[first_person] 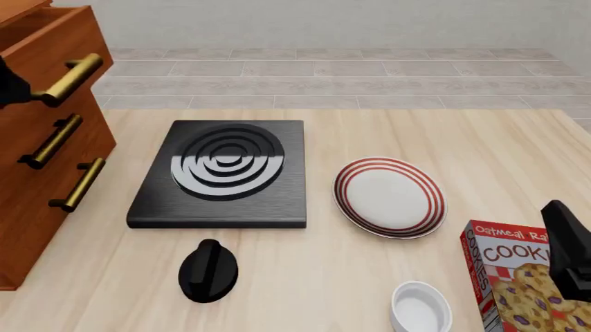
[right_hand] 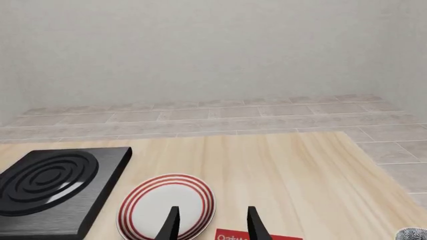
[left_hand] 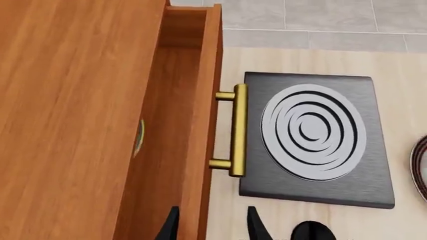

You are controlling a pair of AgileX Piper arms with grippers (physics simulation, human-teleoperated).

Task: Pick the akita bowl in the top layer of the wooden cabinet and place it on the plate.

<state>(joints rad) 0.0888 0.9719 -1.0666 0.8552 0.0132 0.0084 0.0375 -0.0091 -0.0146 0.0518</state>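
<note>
Top drawer (left_hand: 175, 125) pulled open, bowl mostly hidden under cabinet top (left_hand: 67, 100); left fingers (left_hand: 168, 227) released, right fingers (right_hand: 169, 225) released over cookies box.

Your left gripper (left_hand: 212, 225) shows only as two dark fingertips (left_hand: 257, 226), parted, straddling the front panel of the top drawer (left_hand: 200, 125) of the wooden cabinet (left_hand: 67, 120). That drawer stands pulled out, its brass bar handle (left_hand: 237, 131) jutting from the panel. Inside it, at 9 o'clock from the handle, a sliver of something round peeks from under the cabinet top; you cannot tell what. At 3 o'clock lies the black stove (left_hand: 313, 140), with the plate (left_hand: 420, 167) edge beyond.
</note>
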